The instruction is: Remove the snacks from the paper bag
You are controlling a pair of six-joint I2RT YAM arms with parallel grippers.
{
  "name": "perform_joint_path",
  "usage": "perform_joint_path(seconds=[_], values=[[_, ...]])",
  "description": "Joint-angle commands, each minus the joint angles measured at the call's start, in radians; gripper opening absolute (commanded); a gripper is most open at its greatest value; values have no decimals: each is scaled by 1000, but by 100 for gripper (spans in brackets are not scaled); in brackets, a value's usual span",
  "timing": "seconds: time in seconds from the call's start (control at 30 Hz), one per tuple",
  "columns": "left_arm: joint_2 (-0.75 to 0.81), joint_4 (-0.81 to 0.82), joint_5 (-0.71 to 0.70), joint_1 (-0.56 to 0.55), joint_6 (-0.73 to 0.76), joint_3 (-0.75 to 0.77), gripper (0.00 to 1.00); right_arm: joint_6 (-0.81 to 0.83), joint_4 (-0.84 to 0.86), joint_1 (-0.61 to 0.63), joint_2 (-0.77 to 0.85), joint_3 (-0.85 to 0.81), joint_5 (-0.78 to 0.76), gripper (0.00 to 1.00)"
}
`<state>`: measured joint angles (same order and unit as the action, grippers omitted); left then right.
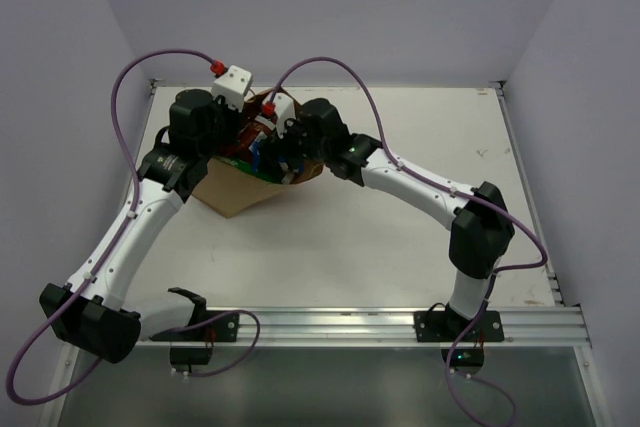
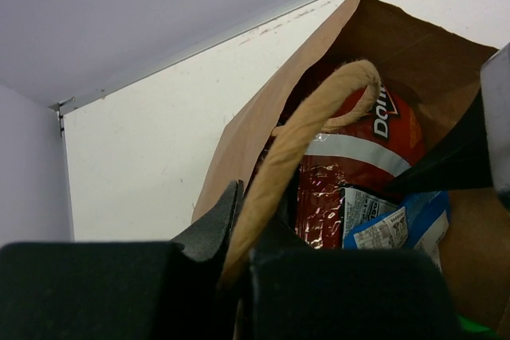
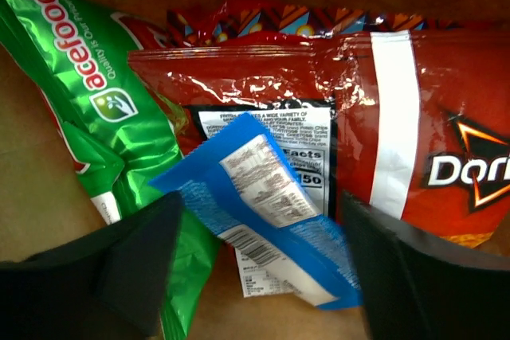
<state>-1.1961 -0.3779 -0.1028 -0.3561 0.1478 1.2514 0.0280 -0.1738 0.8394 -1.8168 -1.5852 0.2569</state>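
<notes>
The brown paper bag (image 1: 228, 190) is held upright, mouth facing up. My left gripper (image 2: 247, 212) is shut on the bag's twisted handle (image 2: 295, 149), holding the mouth up. My right gripper (image 3: 263, 268) is inside the mouth, open wide, its fingers (image 3: 119, 268) either side of the slim blue bar (image 3: 263, 205) without pinching it. Under the bar lies the orange-red Doritos bag (image 3: 430, 141). A green chip bag (image 3: 103, 93) lies to the left, and a patterned red packet (image 3: 263, 17) shows behind. In the top view both grippers (image 1: 270, 152) meet at the bag mouth.
The bag sits at the back left of the white table (image 1: 420, 237), near the wall and the table's far edge (image 2: 199, 49). A metal rail (image 1: 400, 325) runs along the near edge by the arm bases. Purple cables loop above both arms.
</notes>
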Motion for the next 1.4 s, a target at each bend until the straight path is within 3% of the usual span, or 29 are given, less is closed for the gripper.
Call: perform_joint_path(seconds=[0.0, 0.07, 0.1, 0.17, 0.37, 0.43, 0.63, 0.77, 0.97, 1.07, 1.2, 1.37], values=[[33, -4, 17, -1, -25, 37, 0, 30, 89, 1, 5, 14, 1, 77], [35, -9, 14, -1, -25, 39, 0, 29, 92, 1, 5, 27, -7, 63], [35, -10, 9, -1, -24, 39, 0, 30, 91, 1, 10, 30, -8, 50], [38, -13, 5, -1, -17, 39, 0, 30, 91, 1, 27, 42, -13, 37], [36, -10, -6, -1, -13, 39, 0, 49, 74, 1, 138, 48, -44, 7], [36, -12, -6, -1, -13, 36, 0, 53, 63, 3, 189, 42, -51, 1], [41, -13, -18, -1, -10, 28, 0, 78, 46, 0, 315, 28, -140, 0], [47, -16, -28, -1, -2, 26, 0, 107, 46, -42, 416, 88, -396, 0], [56, -7, -12, -1, 3, 14, 0, -66, 20, -398, 468, 285, -511, 0], [56, -6, -14, -1, 6, 13, 0, -144, 10, -559, 415, 352, -466, 0], [56, -7, -9, -1, 7, 10, 0, -230, -39, -687, 275, 343, -377, 0], [66, -4, -3, -1, 15, 0, 0, -292, -118, -761, 74, 268, -324, 3]])
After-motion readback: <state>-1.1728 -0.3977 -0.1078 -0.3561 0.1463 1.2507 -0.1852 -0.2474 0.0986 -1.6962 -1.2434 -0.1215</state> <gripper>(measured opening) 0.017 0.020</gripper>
